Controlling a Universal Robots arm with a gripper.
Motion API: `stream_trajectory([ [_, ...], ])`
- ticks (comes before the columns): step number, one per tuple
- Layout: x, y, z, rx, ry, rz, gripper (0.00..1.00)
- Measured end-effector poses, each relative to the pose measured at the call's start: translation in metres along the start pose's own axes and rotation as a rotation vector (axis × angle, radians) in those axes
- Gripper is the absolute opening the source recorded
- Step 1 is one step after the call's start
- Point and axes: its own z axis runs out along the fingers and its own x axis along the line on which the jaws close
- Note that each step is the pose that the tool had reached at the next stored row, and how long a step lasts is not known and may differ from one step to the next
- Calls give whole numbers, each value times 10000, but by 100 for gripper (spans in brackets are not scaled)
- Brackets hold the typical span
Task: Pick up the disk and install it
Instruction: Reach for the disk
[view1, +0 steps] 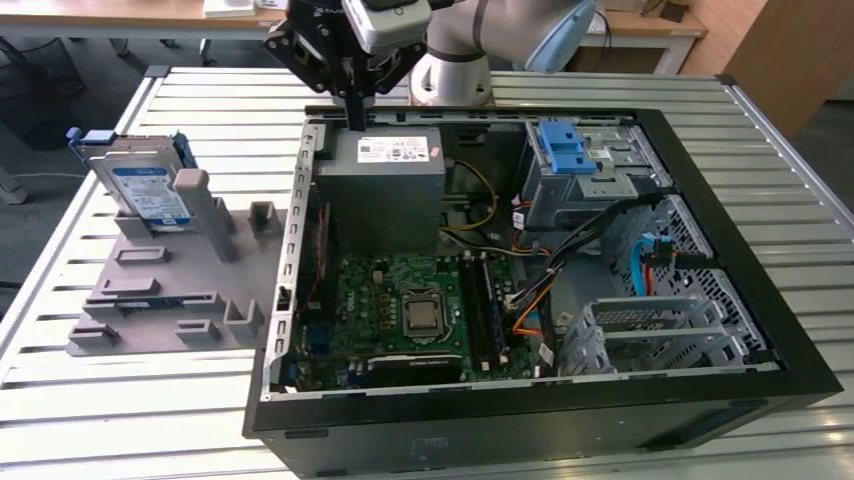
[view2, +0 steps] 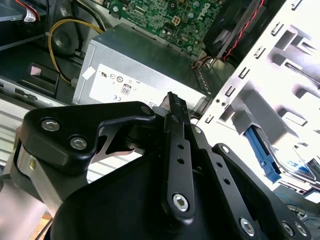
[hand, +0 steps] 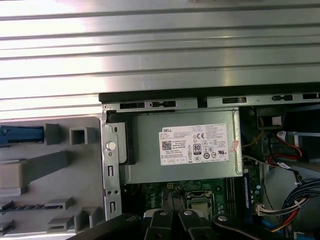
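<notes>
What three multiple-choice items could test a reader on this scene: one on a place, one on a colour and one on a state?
1. Where is the disk?
A: upright in the grey rack beside the case
B: inside the case
C: on the power supply

2. What colour is the latch on the cage?
A: red
B: blue
C: yellow

3. What is the state of the gripper?
A: holding the disk
B: holding the latch
C: empty, over the power supply

Answers:
1 A: the disk stands in the rack, on the exterior view's left of the case.
2 B: the latch on top of the cage is plainly blue.
3 C: the gripper hangs over the power supply with nothing in it, while the disk sits in the rack.
</notes>
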Motion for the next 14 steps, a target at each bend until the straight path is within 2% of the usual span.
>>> stream_trajectory([
  [3,6,0,0,0,0,0,11],
  [5,53,-4,1,1,0,0,11],
  [14,74,-6,4,1,0,0,11],
])
